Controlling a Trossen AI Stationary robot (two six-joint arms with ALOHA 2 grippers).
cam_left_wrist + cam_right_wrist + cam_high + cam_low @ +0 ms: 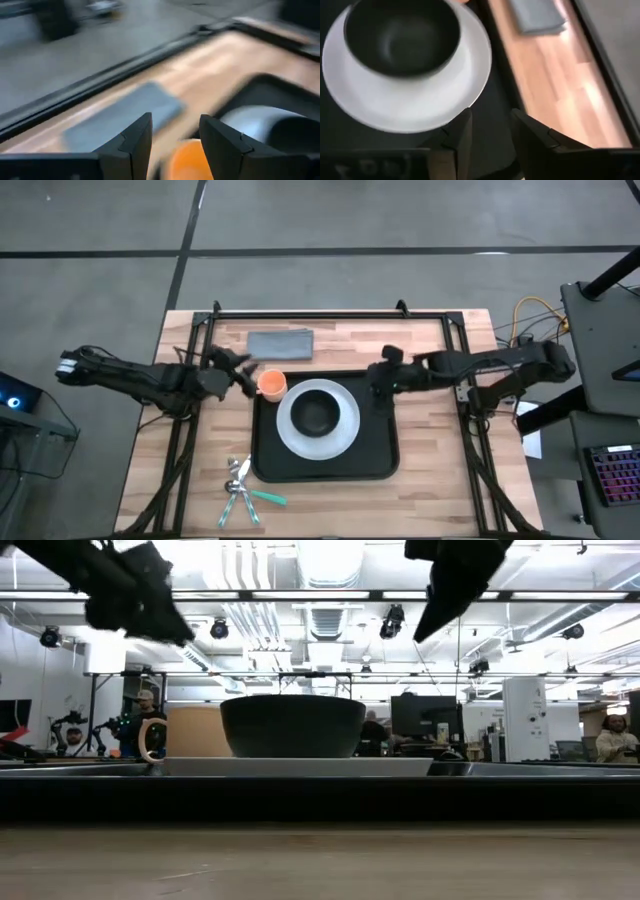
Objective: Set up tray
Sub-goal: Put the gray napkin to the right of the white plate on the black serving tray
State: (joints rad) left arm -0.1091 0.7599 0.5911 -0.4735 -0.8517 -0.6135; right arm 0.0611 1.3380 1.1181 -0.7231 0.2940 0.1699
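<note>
The black tray (385, 460) lies at the table's middle. On it rests a white plate (345, 435) with a black bowl (318, 414) standing in it. An orange cup (272, 384) stands at the tray's far left corner. My left gripper (243, 370) hovers open just left of the cup, raised above the table; the cup (187, 160) shows below its fingers. My right gripper (379, 398) hangs open above the tray's right part, beside the plate's rim (480, 75), with nothing between its fingers.
A folded grey cloth (281, 343) lies on the wood beyond the tray's far left corner. Several pieces of cutlery (240, 488), one with a teal handle, lie near the front edge, left of the tray. A black frame (330, 315) borders the table.
</note>
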